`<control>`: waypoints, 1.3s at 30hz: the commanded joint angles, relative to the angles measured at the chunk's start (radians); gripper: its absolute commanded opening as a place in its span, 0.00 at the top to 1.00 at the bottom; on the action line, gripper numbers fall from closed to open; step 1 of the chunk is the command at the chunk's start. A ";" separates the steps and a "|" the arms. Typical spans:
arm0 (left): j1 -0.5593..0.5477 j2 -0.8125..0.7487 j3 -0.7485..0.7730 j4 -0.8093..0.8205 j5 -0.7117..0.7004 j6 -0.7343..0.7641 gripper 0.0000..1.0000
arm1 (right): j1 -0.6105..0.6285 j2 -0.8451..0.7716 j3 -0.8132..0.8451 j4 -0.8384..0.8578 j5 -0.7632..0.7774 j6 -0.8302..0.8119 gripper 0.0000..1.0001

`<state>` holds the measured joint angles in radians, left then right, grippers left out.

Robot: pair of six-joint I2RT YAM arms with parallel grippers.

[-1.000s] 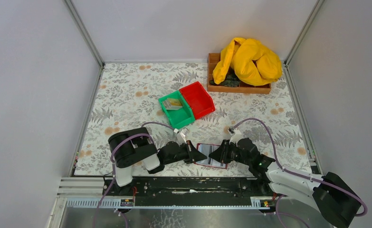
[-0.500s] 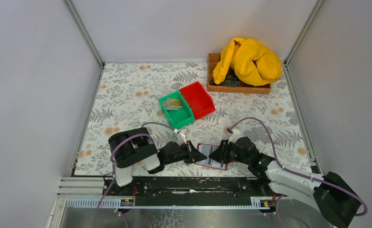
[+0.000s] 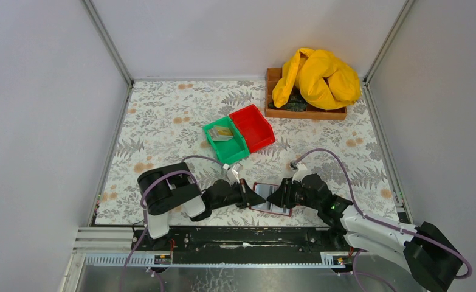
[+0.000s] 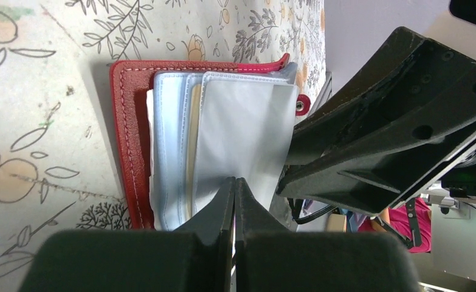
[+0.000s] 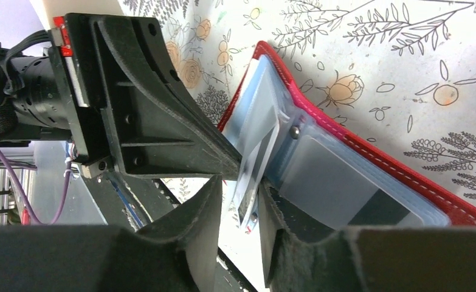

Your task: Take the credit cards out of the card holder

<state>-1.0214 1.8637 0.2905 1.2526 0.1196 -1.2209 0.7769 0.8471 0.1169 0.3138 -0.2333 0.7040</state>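
The dark red card holder lies open near the table's front edge, its clear sleeves fanned out. My left gripper is shut, its tips pinched at the edge of one sleeve, which stands up from the holder. That raised sleeve carries a white-grey card and sits between the parted jaws of my right gripper, touching one finger with a gap to the other. Another sleeve shows a card with a dark stripe. Credit cards lie in the green bin.
A green bin and a red bin stand side by side mid-table. At the back right a wooden tray holds a yellow cloth. The metal rail runs just in front of the holder.
My right gripper's jaws have spread a little wider around the raised sleeve. The left gripper and the holder have stayed where they were.
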 commanded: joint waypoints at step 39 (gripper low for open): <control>0.021 -0.366 0.018 -0.573 -0.184 0.193 1.00 | -0.032 0.177 0.055 0.428 -0.239 0.102 0.93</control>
<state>-1.0069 1.5131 0.3267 0.7486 0.0051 -1.0691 0.7376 1.0100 0.1207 0.5564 -0.3771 0.7685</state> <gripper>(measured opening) 0.010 0.101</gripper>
